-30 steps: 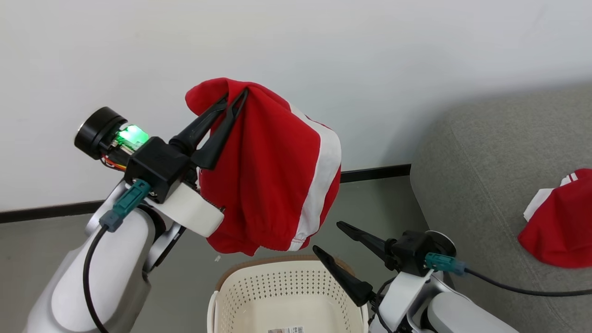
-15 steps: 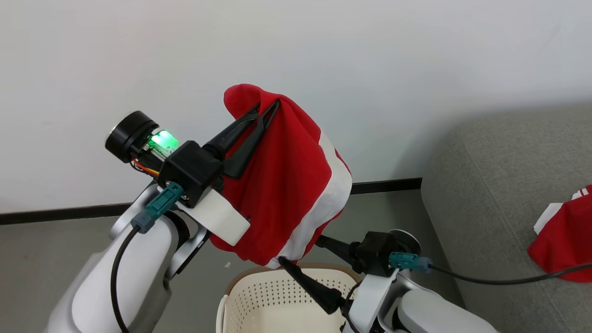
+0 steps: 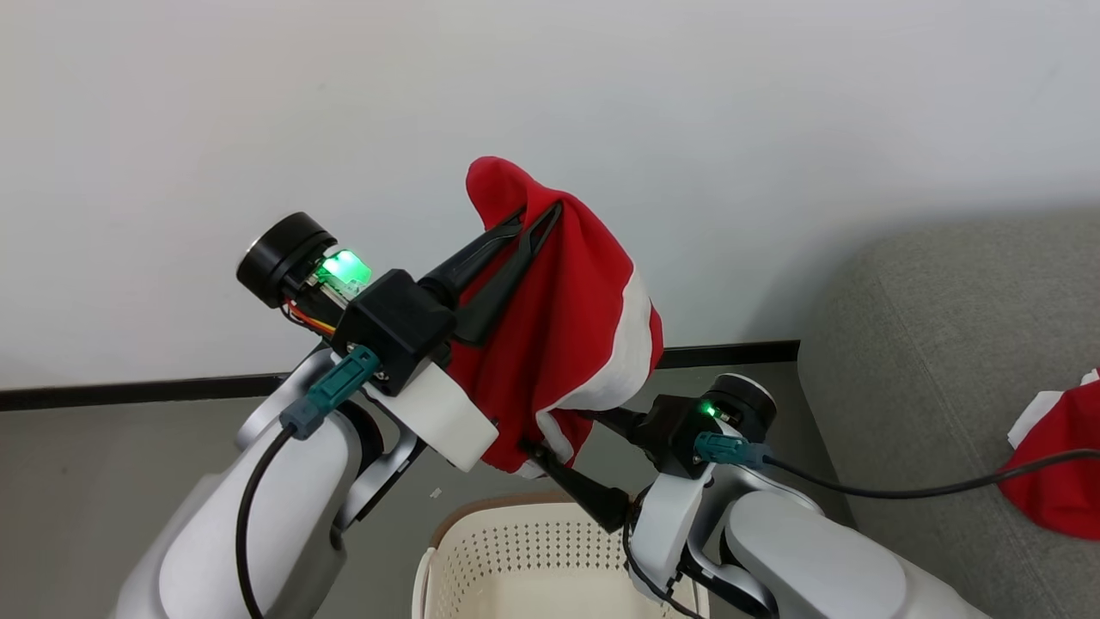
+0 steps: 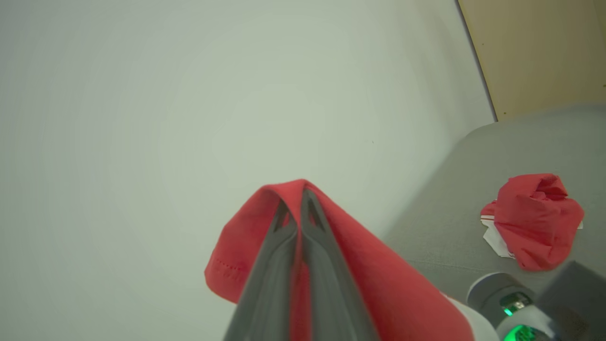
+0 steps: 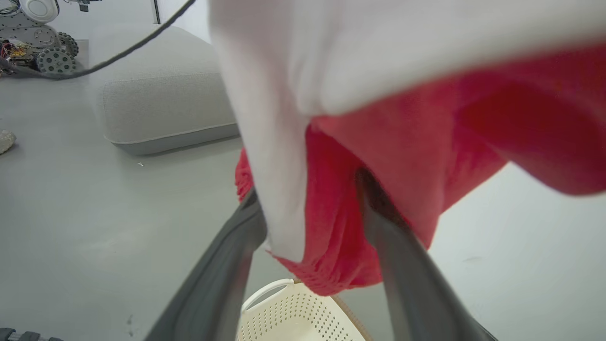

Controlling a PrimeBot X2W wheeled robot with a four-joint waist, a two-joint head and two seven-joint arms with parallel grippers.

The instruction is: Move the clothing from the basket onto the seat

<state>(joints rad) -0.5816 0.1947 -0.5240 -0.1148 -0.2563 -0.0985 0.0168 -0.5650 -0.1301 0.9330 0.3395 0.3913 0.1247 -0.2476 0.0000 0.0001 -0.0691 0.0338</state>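
The seat point(image 3: 945, 344) fills the right of our scene, and one garment point(image 3: 1061, 473) already lies bunched on it, well apart from us. The basket point(image 3: 524, 550) stands near, low at centre on the floor. What we see of its inside is bare, though its bottom is cut off from view. Above it we hold a second garment point(image 3: 584, 344), lifted clear of the rim, we judge, so it can swing right to the seat without dragging. Our left gripper point(image 3: 540, 213) is clamped tight on a fold at the cloth's top, fingers pointing up and to the right. The cloth therefore drapes over them and hangs by its own weight. Its long axis runs about vertical, with the pinched fold up, the hem down toward the basket and the white band down its right side. Our right gripper point(image 5: 307, 189) sits just under the hem with its fingers spread. The hem hangs between them unpinched, placed, it seems, to gather the loose end.
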